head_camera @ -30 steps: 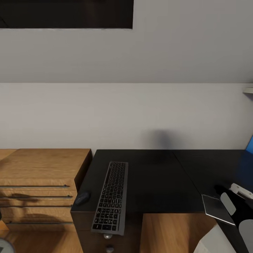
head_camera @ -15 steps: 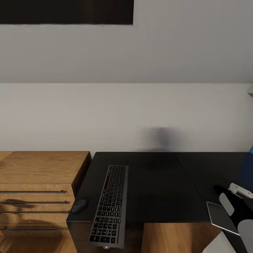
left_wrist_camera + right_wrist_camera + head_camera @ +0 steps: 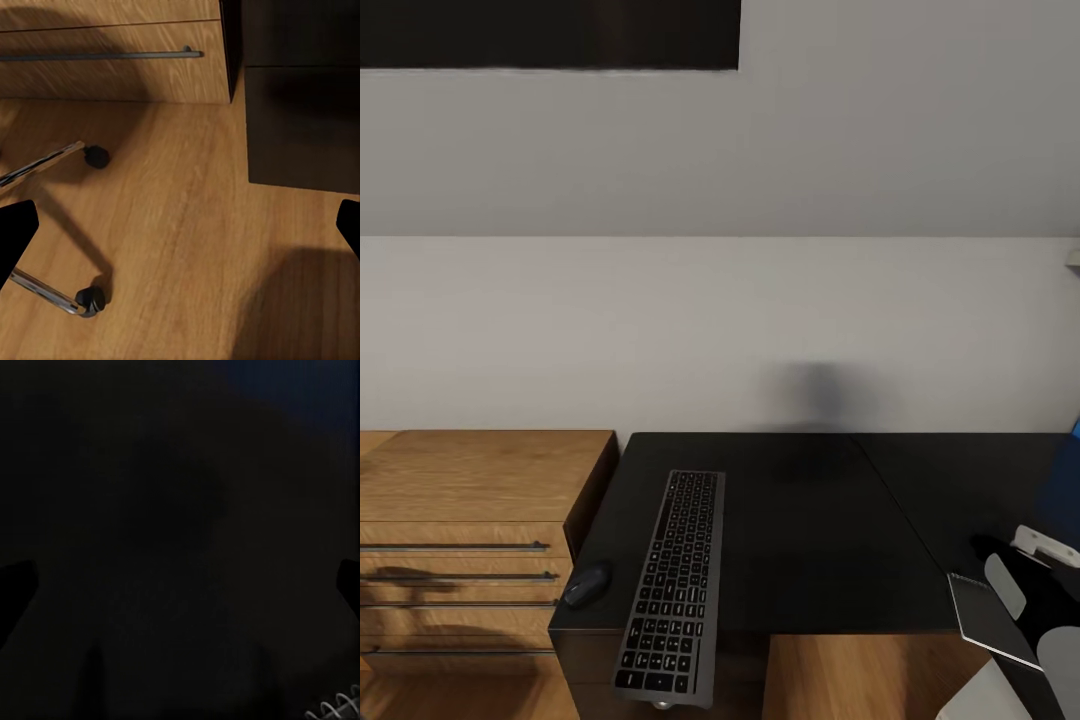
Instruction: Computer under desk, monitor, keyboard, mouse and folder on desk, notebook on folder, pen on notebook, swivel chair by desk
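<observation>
The keyboard lies lengthwise on the black desk, its near end overhanging the front edge. The dark mouse sits just left of it at the desk's corner. A grey spiral notebook rests at the desk's front right, with my right arm right beside it. In the right wrist view my right gripper is open over the dark desktop, the notebook's spiral at the corner. My left gripper hangs open above the floor by the swivel chair's chrome legs. A blue patch at the desk's right may be the folder; I cannot tell.
A wooden dresser with bar-handled drawers stands against the desk's left side. A grey wall rises behind, with a dark panel high up. The desk's dark side meets the wooden floor.
A second ago the whole view shifted, so desk, keyboard and notebook sit a little lower in the picture: the camera moved. Over the last half second nothing has visibly moved.
</observation>
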Robot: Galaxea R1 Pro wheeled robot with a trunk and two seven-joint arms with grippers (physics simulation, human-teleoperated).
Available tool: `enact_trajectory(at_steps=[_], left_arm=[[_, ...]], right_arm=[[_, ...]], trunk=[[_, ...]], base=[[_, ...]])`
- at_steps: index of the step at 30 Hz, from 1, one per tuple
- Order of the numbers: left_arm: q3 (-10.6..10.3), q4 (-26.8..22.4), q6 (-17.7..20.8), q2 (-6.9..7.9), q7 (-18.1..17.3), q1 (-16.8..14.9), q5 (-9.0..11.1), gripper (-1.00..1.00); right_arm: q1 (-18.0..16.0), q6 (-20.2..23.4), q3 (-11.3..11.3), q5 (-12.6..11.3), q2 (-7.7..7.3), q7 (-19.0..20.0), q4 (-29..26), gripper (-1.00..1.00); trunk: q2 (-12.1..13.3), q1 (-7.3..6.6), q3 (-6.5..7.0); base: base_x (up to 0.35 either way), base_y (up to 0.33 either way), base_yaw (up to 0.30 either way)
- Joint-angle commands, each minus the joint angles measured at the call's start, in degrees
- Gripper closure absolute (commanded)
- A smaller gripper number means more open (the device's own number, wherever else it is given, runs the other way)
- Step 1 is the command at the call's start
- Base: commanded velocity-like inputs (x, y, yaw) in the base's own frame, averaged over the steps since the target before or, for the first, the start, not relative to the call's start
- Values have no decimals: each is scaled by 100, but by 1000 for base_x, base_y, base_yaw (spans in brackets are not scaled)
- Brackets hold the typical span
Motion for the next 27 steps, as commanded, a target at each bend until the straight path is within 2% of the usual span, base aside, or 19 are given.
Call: enact_trajectory(at_steps=[1,15,20,27], left_arm=[[-51,-10,-11,2,23,1,53,-100],[-63,-10,-20,-10,23,1,48,-100],[-72,-10,-21,-15,23,1,45,-100],[-74,-10,-21,-27,30,1,45,-100]], right_arm=[[-1,29,6,-41,-4,-36,-5,-100],[-1,455,12,-23,-25,-158,13,-100],[-1,509,10,62,-24,-162,14,-100],[-1,526,6,182,-12,-163,15,-100]], trunk=[[-3,0,-5],[-3,0,-5],[-3,0,-5],[-284,154,-131]], base=[[0,0,0],[0,0,0],[0,0,0],[0,0,0]])
